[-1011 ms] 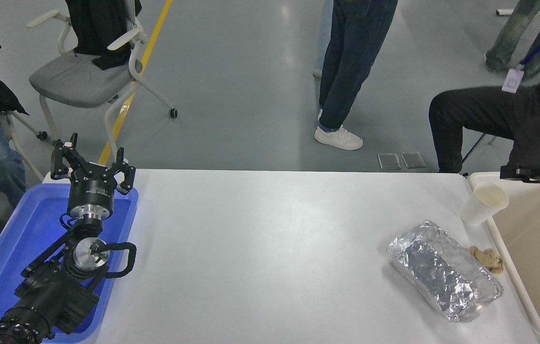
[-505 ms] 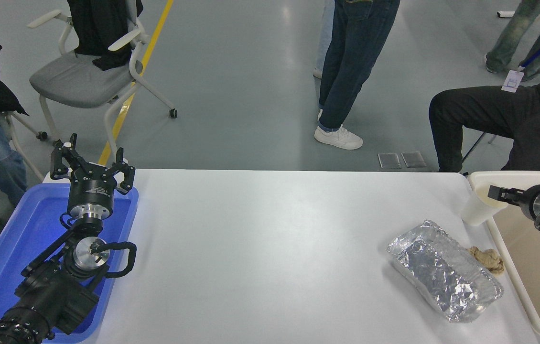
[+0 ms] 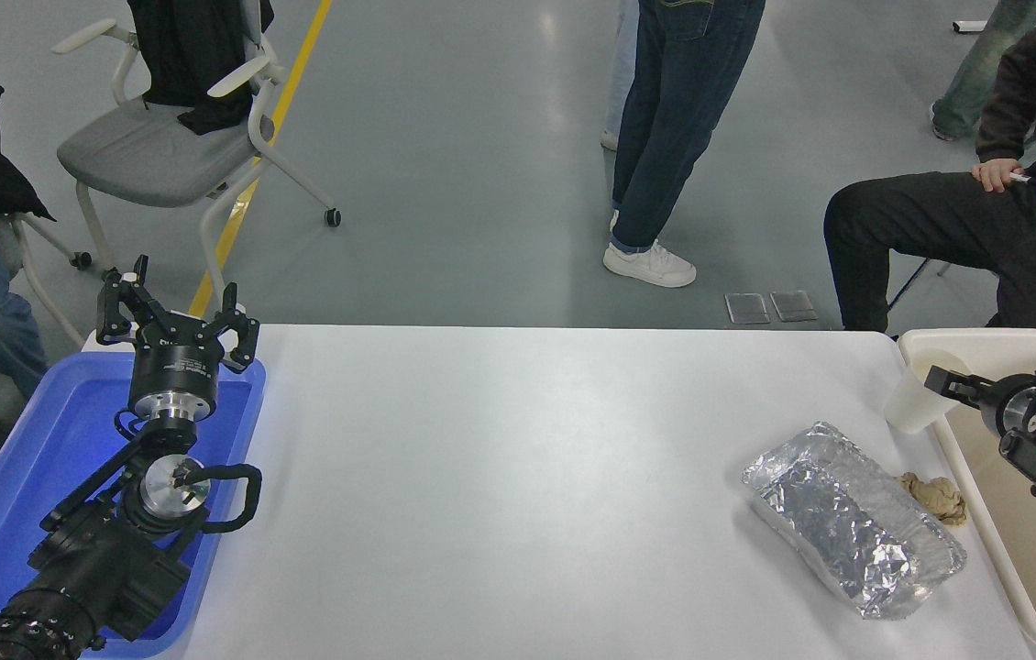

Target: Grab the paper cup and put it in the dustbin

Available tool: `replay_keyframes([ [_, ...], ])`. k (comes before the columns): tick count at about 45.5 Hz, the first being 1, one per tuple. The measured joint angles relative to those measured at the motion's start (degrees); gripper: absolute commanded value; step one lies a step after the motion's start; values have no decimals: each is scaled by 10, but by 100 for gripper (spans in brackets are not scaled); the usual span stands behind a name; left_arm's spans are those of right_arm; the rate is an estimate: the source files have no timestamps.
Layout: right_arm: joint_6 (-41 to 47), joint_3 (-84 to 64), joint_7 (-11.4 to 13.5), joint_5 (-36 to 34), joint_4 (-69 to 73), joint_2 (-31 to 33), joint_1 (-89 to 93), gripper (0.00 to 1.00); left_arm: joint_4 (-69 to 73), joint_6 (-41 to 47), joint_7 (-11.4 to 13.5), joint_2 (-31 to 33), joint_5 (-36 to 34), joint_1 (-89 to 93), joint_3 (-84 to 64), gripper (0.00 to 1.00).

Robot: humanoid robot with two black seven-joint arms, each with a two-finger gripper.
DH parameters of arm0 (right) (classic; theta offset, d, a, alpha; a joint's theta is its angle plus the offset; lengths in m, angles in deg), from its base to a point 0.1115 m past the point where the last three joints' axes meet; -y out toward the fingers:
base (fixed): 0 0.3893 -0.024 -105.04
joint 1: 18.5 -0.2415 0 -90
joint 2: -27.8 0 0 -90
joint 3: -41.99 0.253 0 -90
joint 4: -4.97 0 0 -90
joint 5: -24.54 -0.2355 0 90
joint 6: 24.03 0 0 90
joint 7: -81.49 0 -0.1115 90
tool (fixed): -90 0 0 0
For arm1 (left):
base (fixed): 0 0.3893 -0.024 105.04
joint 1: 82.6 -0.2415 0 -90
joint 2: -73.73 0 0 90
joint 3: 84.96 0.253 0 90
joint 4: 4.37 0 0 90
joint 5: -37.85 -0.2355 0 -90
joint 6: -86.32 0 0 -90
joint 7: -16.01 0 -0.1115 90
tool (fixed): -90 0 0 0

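Observation:
The white paper cup (image 3: 909,408) stands upright at the table's far right, touching the outside of the dustbin's left wall. The cream-beige dustbin (image 3: 995,341) fills the right edge. My right gripper (image 3: 942,381) comes in from the right edge over the bin, and its fingertips reach the cup's rim and hide part of it. I cannot tell whether the fingers hold the cup. My left gripper (image 3: 175,312) is parked, open and empty, over the blue tray (image 3: 14,477) at the lower left.
A crinkled foil tray (image 3: 853,518) lies in front of the cup, with a crumpled brown paper wad (image 3: 938,496) between it and the bin. A person sits behind the bin; another stands beyond the table's far edge. A chair stands at the far left.
My right arm has come in from the right edge and moved down and left until its fingertips reach the cup's rim. The seated person has leaned back. The left arm has not moved.

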Motion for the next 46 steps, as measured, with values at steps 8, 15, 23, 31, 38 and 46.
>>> replay_keyframes([
  [8,0,16,10,-1,2,-4,3,58,0,0,0,0,0,0,0,99],
  [15,2,29,16,-2,4,-7,4,2,0,0,0,0,0,0,-1,99],
  [23,3,37,20,-2,6,-9,5,0,0,0,0,0,0,0,-1,99],
  [31,2,41,21,-2,8,-10,5,0,0,0,0,0,0,0,-1,99],
  [38,2,42,21,-1,14,-7,-3,0,0,0,0,0,0,0,-1,99],
  [46,6,43,21,-1,47,2,-26,0,0,0,0,0,0,0,-1,99],
])
